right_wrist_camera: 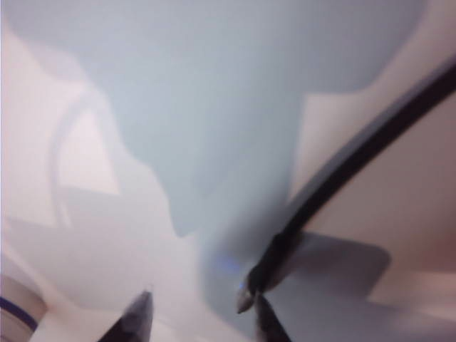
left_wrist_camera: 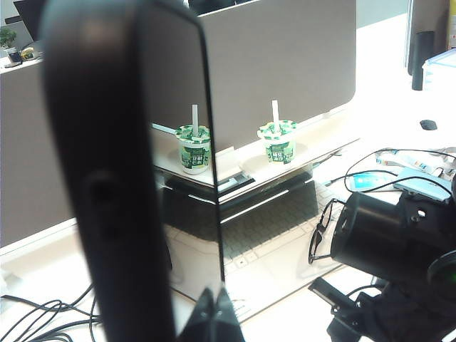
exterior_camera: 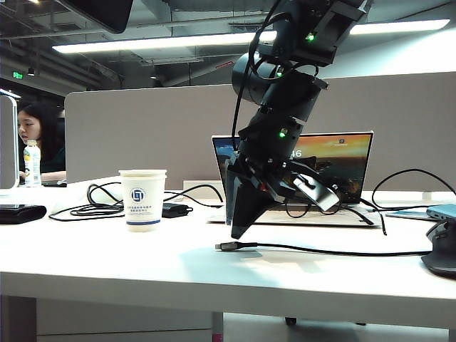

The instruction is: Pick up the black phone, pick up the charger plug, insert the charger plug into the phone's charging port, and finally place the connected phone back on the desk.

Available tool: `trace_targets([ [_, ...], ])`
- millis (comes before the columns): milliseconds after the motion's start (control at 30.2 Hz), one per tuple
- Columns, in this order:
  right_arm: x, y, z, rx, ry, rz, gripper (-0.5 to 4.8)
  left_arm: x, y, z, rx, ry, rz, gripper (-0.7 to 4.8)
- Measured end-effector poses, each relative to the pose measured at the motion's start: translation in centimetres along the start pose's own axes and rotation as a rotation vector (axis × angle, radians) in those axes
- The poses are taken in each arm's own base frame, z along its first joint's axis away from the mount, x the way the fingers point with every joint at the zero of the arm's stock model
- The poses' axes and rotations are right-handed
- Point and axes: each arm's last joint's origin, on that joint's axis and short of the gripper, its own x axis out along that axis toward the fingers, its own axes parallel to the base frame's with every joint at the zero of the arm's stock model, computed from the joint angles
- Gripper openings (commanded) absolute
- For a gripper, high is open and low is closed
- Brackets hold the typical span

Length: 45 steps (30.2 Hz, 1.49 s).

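Exterior view: one dark arm hangs over the wide white desk [exterior_camera: 107,263], its black gripper fingers slanting beneath it above the tabletop. The slim silver-tipped charger plug [exterior_camera: 226,246] lies on the desk under it. White paper cup [exterior_camera: 143,199] stands left.

Left wrist view: left gripper [left_wrist_camera: 211,313] clamped shut on the phone's [left_wrist_camera: 135,178] lower edge, open silver laptop [left_wrist_camera: 278,228] behind.

Right wrist view: blurred; right gripper [right_wrist_camera: 203,317] fingers apart just above the desk [right_wrist_camera: 85,263], plug [right_wrist_camera: 258,276] between them, not gripped.
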Motion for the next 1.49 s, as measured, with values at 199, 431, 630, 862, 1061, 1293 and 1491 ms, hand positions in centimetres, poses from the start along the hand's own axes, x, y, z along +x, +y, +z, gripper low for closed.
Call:
trace_targets([
  [199, 0.5, -0.1, 0.1, 0.015, 0.001, -0.018, 1.79, 0.0, 0.0, 0.0, 0.001, 0.0, 0.001, -0.06],
  [431, 1.2, -0.3, 0.2, 0.019, 0.015, -0.042, 0.96, 0.0, 0.0, 0.0, 0.026, 0.002, 0.004, -0.06],
  [630, 1.1, -0.7, 0.4, -0.09, -0.004, -0.089, -0.09, 0.0, 0.0, -0.1, 0.025, 0.006, 0.003, -0.06],
  [862, 0.6, -0.7, 0.7, -0.447, -0.049, -0.098, -0.09, 0.0, 0.0, -0.2, 0.023, 0.018, 0.001, -0.06],
  [1061, -3.0, 0.5, 0.3, -0.785, -0.067, 0.05, -0.08, 0.0, -0.1, -0.4, 0.017, 0.041, -0.003, -0.06],
  [1293, -9.3, 1.7, -0.5, -1.313, -0.135, 0.303, -0.06, 0.0, -0.1, -0.6, 0.013, 0.06, -0.012, -0.06],
  [1491, -14.4, 2.3, -0.4, -1.529, -0.021, 0.591, -0.05, 0.0, -0.1, -0.6, -0.01, 0.064, -0.013, -0.06],
])
